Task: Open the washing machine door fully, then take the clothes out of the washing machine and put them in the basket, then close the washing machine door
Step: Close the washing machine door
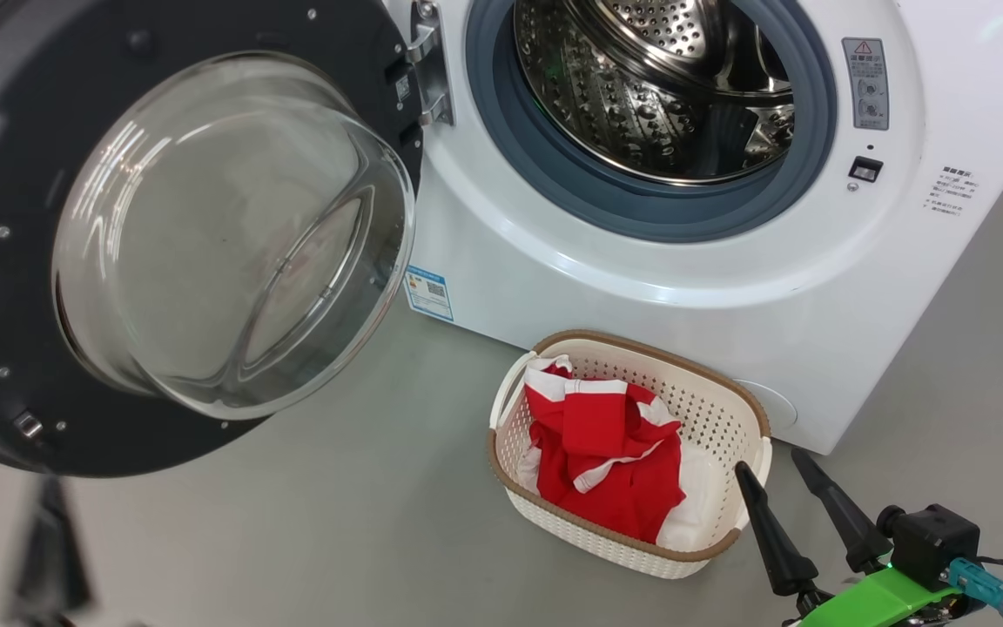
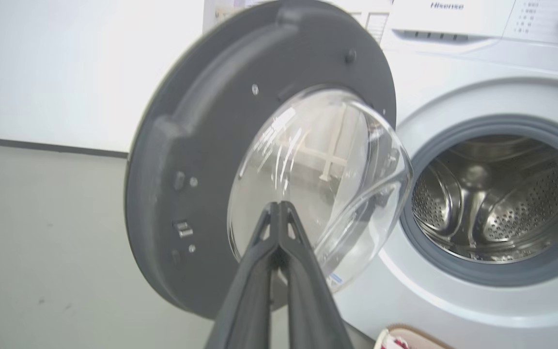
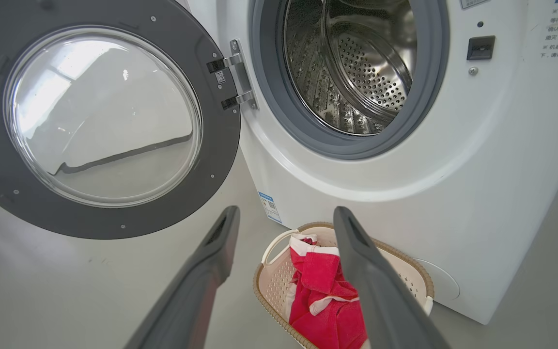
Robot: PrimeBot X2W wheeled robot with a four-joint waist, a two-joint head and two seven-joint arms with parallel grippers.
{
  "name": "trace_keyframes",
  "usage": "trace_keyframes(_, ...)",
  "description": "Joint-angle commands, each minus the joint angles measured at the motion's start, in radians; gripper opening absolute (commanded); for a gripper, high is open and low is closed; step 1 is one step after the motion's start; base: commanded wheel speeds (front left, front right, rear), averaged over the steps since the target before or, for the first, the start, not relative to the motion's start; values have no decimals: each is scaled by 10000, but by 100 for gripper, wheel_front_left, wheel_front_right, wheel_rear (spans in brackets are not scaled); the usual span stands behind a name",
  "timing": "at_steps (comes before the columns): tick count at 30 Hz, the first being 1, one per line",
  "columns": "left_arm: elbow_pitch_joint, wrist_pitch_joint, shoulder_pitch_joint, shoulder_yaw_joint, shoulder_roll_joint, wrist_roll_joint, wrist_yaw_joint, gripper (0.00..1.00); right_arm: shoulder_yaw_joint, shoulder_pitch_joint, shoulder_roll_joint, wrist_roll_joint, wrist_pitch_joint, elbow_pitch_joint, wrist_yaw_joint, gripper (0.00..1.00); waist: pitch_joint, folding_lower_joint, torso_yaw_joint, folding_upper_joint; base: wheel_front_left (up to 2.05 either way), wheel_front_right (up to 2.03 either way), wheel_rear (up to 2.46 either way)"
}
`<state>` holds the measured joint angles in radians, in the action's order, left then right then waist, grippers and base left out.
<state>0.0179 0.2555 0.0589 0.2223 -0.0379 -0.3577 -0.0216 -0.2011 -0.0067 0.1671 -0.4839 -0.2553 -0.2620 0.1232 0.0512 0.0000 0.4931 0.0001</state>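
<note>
The clothes (image 1: 606,453) are held in the basket (image 1: 732,402), near the washing machine (image 1: 641,287) front. The washing machine door (image 1: 171,235) is swung open at left. The left gripper (image 2: 279,207) is clenched empty and the right gripper (image 1: 770,461) is spread. The door may be left unlatched if the closed tips slip off its curved glass.

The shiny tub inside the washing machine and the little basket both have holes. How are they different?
The drum is shiny silver metal; the basket is cream plastic with a brown rim. The drum looks empty; the basket holds the red and white clothes. The drum sits inside the washing machine; the basket stands on the floor in front of it. Both are dotted with little holes.
</note>
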Motion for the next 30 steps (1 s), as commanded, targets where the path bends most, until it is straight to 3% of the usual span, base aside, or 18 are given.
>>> trace_keyframes(1, -589, 63, -688, 589, -124, 160, -154, 0, -127, -95, 16, 0, -65, 268, 75, 100, -1, 0, -11, -1, 0, 0, 0)
trace_keyframes(6, -1885, 63, -2262, 2147, -687, 391, -897, 0, 139, 204, -166, 88, -65, 386, 75, 100, 4, 0, -61, -1, 0, 0, 0)
trace_keyframes(13, 494, 63, -5247, 3549, -2697, -1537, -1083, 0, 407, 308, -321, 224, -65, 552, 75, 100, 224, 0, -243, -1, 0, 0, 0)
trace_keyframes(17, 2735, -137, -6561, 3630, -3901, -2741, -1087, 0, 451, 270, -364, 277, -65, 577, 75, 100, 366, 0, -416, -1, 0, 0, 0)
trace_keyframes(22, 5616, -1700, -7797, 3322, -5167, -4131, -1089, 0, 460, 225, -389, 315, -65, 596, 75, 100, 497, 0, -590, -1, 0, 0, 0)
trace_keyframes(25, 7019, -3125, -8323, 2877, -5582, -4731, -1089, 0, 529, 299, -414, 327, -65, 615, 75, 100, 553, 0, -583, -1, 0, 0, 0)
trace_keyframes(30, 8232, -4547, -8930, 2399, -6015, -5302, -1090, 0, 538, 307, -399, 364, -65, 639, 75, 100, 687, 0, -598, -1, 0, 0, 0)
